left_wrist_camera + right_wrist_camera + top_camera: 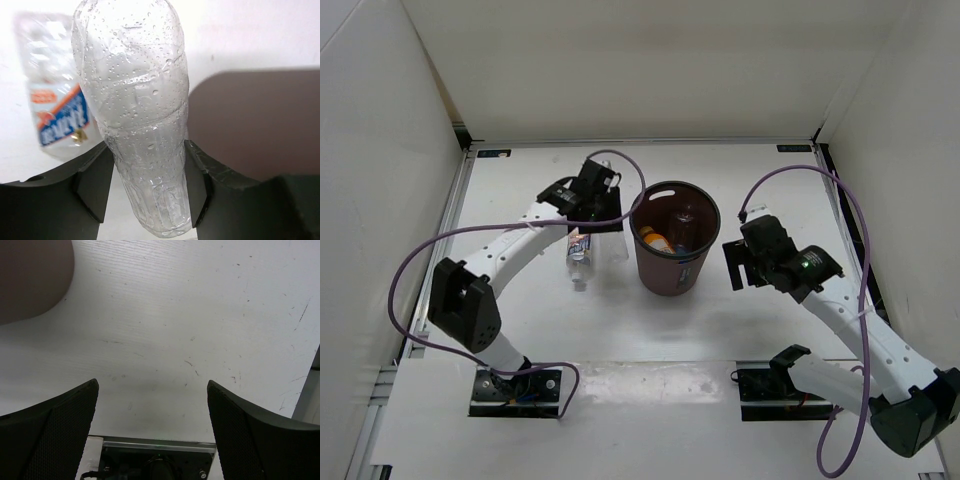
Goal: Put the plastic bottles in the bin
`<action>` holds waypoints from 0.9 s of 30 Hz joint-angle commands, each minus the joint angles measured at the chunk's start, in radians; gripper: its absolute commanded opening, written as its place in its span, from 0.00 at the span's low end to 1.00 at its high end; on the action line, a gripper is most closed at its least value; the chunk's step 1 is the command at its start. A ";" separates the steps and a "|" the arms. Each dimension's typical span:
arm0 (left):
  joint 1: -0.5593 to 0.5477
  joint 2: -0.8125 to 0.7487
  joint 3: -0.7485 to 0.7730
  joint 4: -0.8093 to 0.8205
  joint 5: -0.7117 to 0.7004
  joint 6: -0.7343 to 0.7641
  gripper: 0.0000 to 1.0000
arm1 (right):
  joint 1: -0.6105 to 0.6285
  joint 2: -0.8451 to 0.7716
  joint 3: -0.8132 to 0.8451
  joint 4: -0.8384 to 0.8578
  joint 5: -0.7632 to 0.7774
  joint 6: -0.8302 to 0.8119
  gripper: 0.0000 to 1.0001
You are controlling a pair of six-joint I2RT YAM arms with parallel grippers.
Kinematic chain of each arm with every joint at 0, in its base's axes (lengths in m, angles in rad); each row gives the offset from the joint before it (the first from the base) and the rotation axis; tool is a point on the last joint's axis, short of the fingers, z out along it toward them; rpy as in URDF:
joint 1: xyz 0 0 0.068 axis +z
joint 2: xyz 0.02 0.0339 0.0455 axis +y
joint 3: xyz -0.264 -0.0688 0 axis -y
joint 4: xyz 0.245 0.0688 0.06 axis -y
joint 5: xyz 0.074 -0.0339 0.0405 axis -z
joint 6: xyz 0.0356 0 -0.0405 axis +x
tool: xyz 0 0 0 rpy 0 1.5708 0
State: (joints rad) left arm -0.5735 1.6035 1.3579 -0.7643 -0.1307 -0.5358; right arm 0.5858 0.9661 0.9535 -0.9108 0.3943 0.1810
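Note:
My left gripper is shut on the clear unlabelled bottle, gripping its lower body just left of the dark brown bin. In the top view this gripper sits beside the bin's left rim. The clear bottle with the orange-white label lies on the table below it and also shows in the left wrist view. The stubby orange bottle and another clear bottle lie inside the bin. My right gripper is open and empty, right of the bin; its wrist view shows bare table.
White walls enclose the table on three sides. A black strip runs along the table's right edge. The bin's side fills the top left corner of the right wrist view. Purple cables loop over both arms.

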 commanded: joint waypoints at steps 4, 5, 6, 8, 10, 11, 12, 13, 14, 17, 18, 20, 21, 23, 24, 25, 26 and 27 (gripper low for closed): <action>0.099 -0.043 0.193 -0.095 -0.141 0.034 0.51 | 0.011 0.000 0.030 0.013 0.012 -0.005 0.90; 0.110 -0.040 0.208 -0.102 -0.147 0.034 0.51 | 0.011 -0.001 0.028 0.018 0.020 -0.002 0.90; 0.122 -0.040 0.239 -0.108 -0.149 0.036 0.51 | 0.011 0.002 0.030 0.013 0.018 -0.002 0.90; 0.164 -0.042 0.280 -0.121 -0.153 0.033 0.51 | 0.011 -0.003 0.027 0.013 0.018 -0.002 0.90; 0.190 -0.037 0.343 -0.130 -0.156 0.034 0.51 | 0.011 -0.001 0.027 0.012 0.018 -0.005 0.90; 0.195 -0.037 0.362 -0.129 -0.156 0.040 0.51 | 0.008 -0.001 0.027 0.013 0.017 -0.005 0.90; 0.199 -0.036 0.422 -0.128 -0.156 0.046 0.51 | 0.008 -0.001 0.027 0.018 0.018 -0.005 0.90; 0.198 -0.030 0.444 -0.127 -0.155 0.053 0.50 | 0.006 -0.003 0.028 0.015 0.017 -0.003 0.90; 0.193 -0.022 0.464 -0.124 -0.138 0.071 0.50 | 0.008 -0.001 0.027 0.016 0.018 -0.006 0.90; 0.147 0.007 0.599 -0.113 -0.122 0.115 0.48 | 0.005 0.006 0.030 0.018 0.015 -0.008 0.90; 0.130 0.019 0.619 -0.107 -0.124 0.143 0.48 | 0.006 0.006 0.030 0.018 0.015 -0.009 0.90; 0.050 0.033 0.675 -0.099 -0.147 0.178 0.48 | 0.000 0.011 0.030 0.018 0.012 -0.009 0.90; 0.023 0.038 0.684 -0.098 -0.158 0.215 0.47 | 0.000 0.013 0.031 0.015 0.012 -0.008 0.90; -0.076 0.033 0.675 -0.069 -0.223 0.244 0.47 | -0.006 0.013 0.030 0.016 0.012 -0.009 0.90; -0.128 0.024 0.666 -0.055 -0.239 0.276 0.47 | -0.004 0.008 0.031 0.016 0.014 -0.009 0.90; -0.152 0.023 0.641 -0.046 -0.254 0.284 0.47 | -0.010 0.010 0.031 0.015 0.011 -0.009 0.90; -0.192 0.013 0.615 -0.011 -0.270 0.289 0.47 | -0.012 0.008 0.033 0.016 0.012 -0.008 0.90; -0.231 0.009 0.597 -0.004 -0.277 0.295 0.47 | -0.014 0.010 0.031 0.018 0.008 -0.009 0.90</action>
State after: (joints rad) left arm -0.7227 1.6318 1.9930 -0.8089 -0.3447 -0.3096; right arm 0.5808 0.9771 0.9539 -0.9104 0.3939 0.1764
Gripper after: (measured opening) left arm 0.645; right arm 0.905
